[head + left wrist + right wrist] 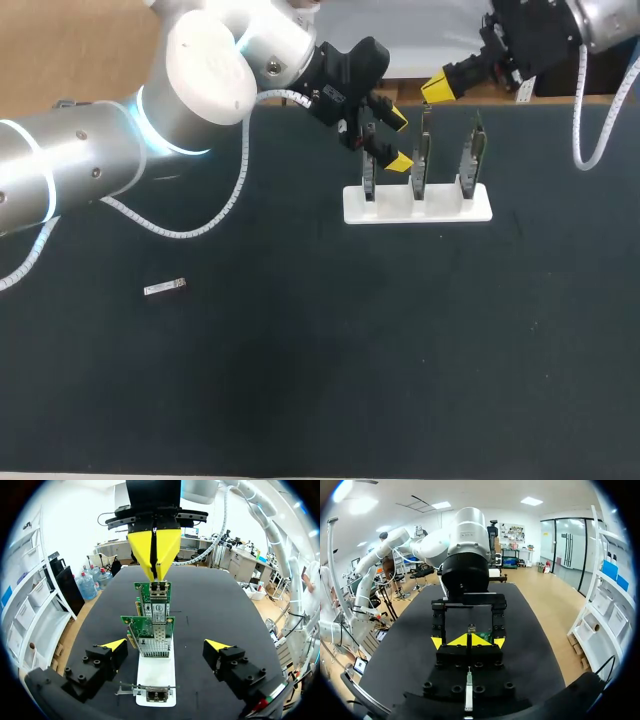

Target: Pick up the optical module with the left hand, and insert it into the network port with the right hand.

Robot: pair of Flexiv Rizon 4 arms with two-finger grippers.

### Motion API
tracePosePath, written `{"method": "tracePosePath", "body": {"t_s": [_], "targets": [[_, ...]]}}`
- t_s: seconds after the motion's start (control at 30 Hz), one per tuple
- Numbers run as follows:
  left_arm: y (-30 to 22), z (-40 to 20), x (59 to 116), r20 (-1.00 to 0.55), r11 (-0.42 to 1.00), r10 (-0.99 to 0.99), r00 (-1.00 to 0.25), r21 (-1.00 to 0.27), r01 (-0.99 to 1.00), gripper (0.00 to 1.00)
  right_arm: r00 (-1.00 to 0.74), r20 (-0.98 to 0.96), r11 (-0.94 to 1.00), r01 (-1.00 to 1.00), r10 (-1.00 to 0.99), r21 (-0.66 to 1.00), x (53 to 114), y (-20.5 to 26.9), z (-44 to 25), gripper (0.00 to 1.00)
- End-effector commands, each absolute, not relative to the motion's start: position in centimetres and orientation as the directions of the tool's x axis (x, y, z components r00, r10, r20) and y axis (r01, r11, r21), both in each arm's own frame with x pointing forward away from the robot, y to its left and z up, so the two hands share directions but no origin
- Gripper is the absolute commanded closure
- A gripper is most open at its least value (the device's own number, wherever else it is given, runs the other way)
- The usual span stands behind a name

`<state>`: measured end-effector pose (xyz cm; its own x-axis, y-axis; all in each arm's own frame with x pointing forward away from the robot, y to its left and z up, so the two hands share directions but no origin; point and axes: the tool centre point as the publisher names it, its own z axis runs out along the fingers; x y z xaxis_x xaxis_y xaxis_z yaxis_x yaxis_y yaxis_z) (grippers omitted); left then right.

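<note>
Left gripper [399, 139] wide apart at card rack [440, 212], right gripper [436, 90] tips together; optical module [165, 288] flat, long axis roughly left-right.

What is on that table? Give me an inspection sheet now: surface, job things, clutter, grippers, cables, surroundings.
Surface: dark table, bare across the front.
Job's things: optical module lying flat, apart from both arms; three network cards upright in a white holder.
Clutter: nothing seen.
Grippers: left gripper open, holder ahead between its fingers; right gripper shut, hovering by the cards' tops.
Cables: white wrapped cable hanging off the left arm; second cable off the right arm.
Surroundings: nobody reaching over the table.
</note>
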<state>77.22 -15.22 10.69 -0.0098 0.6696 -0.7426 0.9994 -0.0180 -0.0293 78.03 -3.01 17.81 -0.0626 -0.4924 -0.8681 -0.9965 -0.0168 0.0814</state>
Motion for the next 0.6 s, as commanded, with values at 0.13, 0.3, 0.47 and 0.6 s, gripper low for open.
{"method": "tracePosePath", "body": {"t_s": [0.13,0.3,0.47,0.6], "targets": [[-15.3,10.7,77.4,-0.739,-0.019,0.673,-0.011,-0.032,0.999,0.0,-0.074,-0.863,-0.021,-0.995,-0.499,0.097,78.3,-3.0,17.2,1.0],[-15.3,10.7,77.4,-0.739,-0.019,0.673,-0.011,-0.032,0.999,0.0,-0.088,-0.86,-0.021,-0.993,-0.503,0.114,78.2,-3.1,16.7,1.0],[-15.3,10.7,77.4,-0.739,-0.019,0.673,-0.011,-0.032,0.999,0.0,-0.114,-0.853,-0.024,-0.989,-0.51,0.146,78.1,-3.1,15.8,1.0],[-15.3,10.7,77.4,-0.739,-0.019,0.673,-0.011,-0.032,0.999,0.0,-0.116,-0.847,-0.028,-0.988,-0.518,0.153,78.0,-2.9,15.5,1.0]]}}
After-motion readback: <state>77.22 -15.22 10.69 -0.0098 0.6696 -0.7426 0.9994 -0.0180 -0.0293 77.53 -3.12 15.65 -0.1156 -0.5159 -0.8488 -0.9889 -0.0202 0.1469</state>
